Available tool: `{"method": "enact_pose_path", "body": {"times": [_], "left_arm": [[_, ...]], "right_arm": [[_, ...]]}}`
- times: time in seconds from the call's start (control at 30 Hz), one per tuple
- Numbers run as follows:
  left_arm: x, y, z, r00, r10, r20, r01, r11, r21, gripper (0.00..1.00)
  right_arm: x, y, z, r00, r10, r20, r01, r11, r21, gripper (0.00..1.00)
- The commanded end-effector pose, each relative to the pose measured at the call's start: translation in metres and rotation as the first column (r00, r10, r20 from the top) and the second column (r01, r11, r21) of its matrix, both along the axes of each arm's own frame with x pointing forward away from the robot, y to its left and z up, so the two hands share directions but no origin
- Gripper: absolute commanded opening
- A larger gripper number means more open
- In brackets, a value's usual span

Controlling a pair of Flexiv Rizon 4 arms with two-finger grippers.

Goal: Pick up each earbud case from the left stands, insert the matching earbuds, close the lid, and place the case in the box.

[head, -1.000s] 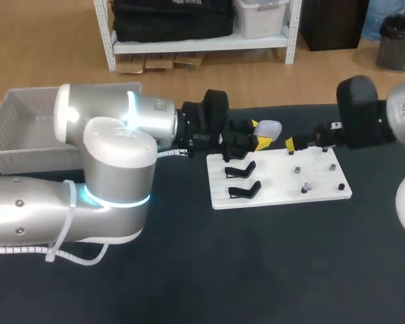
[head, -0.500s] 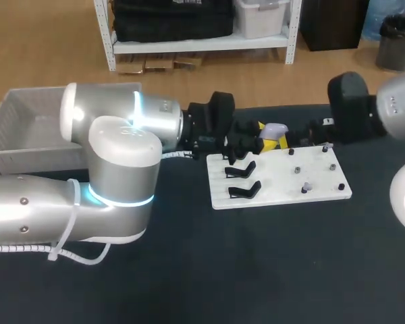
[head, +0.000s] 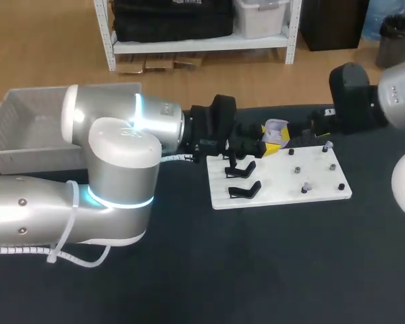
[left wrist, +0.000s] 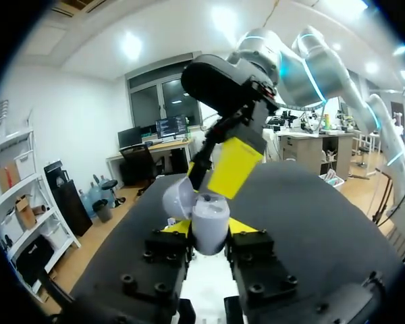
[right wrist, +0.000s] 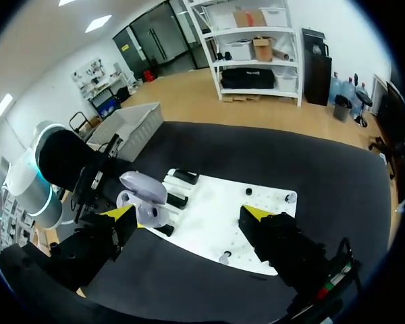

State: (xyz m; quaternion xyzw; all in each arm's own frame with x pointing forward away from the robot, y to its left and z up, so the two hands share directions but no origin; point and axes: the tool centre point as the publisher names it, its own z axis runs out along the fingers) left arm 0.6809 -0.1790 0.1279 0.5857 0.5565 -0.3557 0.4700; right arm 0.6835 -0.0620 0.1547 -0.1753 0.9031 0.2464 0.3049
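Observation:
A lavender earbud case [left wrist: 210,227] with its lid [left wrist: 177,200] swung open is held upright in my left gripper [left wrist: 209,236], which is shut on its body. In the head view the case [head: 275,129] and left gripper [head: 266,142] hover at the far edge of the white board [head: 283,181]. My right gripper [right wrist: 189,217] stands wide open facing the case [right wrist: 146,197], one yellow fingertip [right wrist: 121,217] close under it. Nothing is between its fingers. Small earbuds sit on pegs [head: 307,185] [right wrist: 290,197] at the board's right.
Two black stands [head: 241,169] [head: 244,190] on the board's left side hold nothing. A grey box [head: 27,128] sits at the table's far left, behind my left arm. Dark tabletop [head: 270,263] spreads in front of the board.
My left gripper has carried the case a little to the right. The right arm has moved in slightly toward the case. The case's lid now shows raised.

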Motion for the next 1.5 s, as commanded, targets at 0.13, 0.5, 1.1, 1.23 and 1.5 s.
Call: {"method": "enact_pose_path", "body": {"times": [0.13, 0.5, 1.1, 1.23, 1.5], "left_arm": [[-0.002, 0.006, -0.002, 0.999, 0.005, -0.036, -0.006, 0.999, -0.039, 0.00], [-0.001, 0.032, 0.040, 0.998, 0.010, -0.063, -0.021, 0.986, -0.164, 0.00], [-0.002, 0.042, 0.064, 0.999, 0.014, -0.050, -0.024, 0.976, -0.218, 0.00], [-0.001, 0.043, 0.064, 0.998, 0.012, -0.061, -0.026, 0.974, -0.226, 0.00], [0.002, 0.044, 0.062, 0.996, 0.000, -0.087, -0.021, 0.973, -0.231, 0.00]], "right_arm": [[-0.001, -0.013, 0.011, 0.999, -0.029, 0.041, 0.031, 0.998, -0.053, 1.00], [0.011, -0.068, 0.005, 0.993, -0.085, 0.082, 0.104, 0.958, -0.266, 1.00], [0.038, -0.101, -0.053, 0.994, -0.107, -0.032, 0.077, 0.864, -0.497, 1.00], [0.042, -0.105, -0.056, 0.992, -0.116, -0.046, 0.078, 0.863, -0.499, 1.00], [0.045, -0.109, -0.056, 0.985, -0.167, -0.039, 0.119, 0.829, -0.546, 1.00]]}}
